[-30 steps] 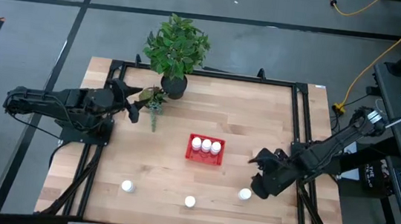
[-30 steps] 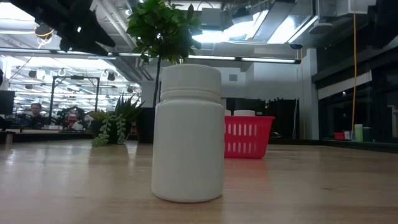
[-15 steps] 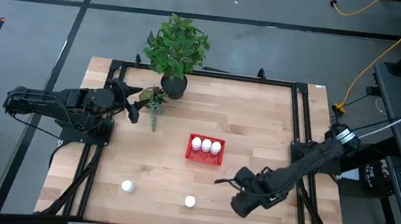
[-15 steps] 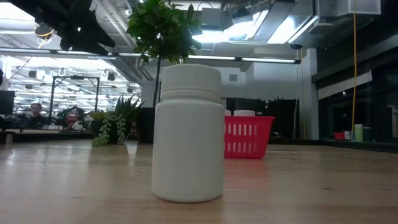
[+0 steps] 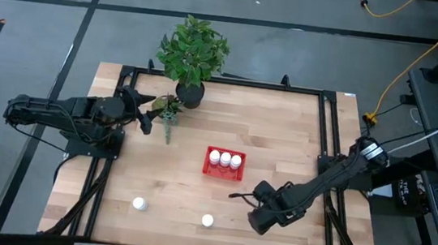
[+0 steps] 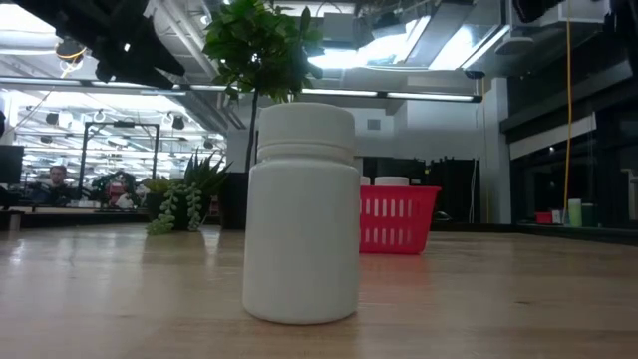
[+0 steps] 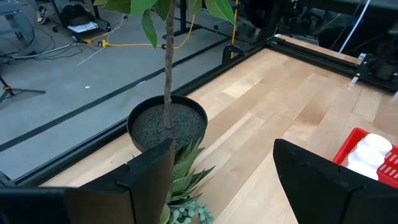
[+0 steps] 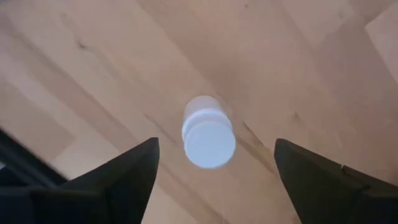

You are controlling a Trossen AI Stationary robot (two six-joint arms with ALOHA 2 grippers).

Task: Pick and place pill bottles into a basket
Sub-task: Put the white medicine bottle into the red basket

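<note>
The red basket (image 5: 224, 164) stands mid-table with three white pill bottles (image 5: 225, 158) upright in it; it also shows in the low view (image 6: 397, 219). Two more bottles stand on the table near the front edge (image 5: 139, 204) (image 5: 207, 220); one of them fills the low view (image 6: 302, 214). My right gripper (image 5: 259, 218) is open and points down over a further bottle (image 8: 208, 134), which stands upright between and below its fingers, untouched; the gripper hides this bottle in the high view. My left gripper (image 5: 151, 117) waits open and empty beside the plant pot.
A potted plant (image 5: 192, 58) stands at the table's far edge, with a small succulent (image 5: 169, 116) beside it, close in front of my left gripper (image 7: 221, 180). A black frame (image 5: 324, 142) runs along the table's sides. Bare wood lies between the basket and the front bottles.
My right gripper has gone toward the table's left and near edges and now stands over the front right bottle, which showed beside it before and is now covered by it in the high view. The bottles and the basket have kept still.
</note>
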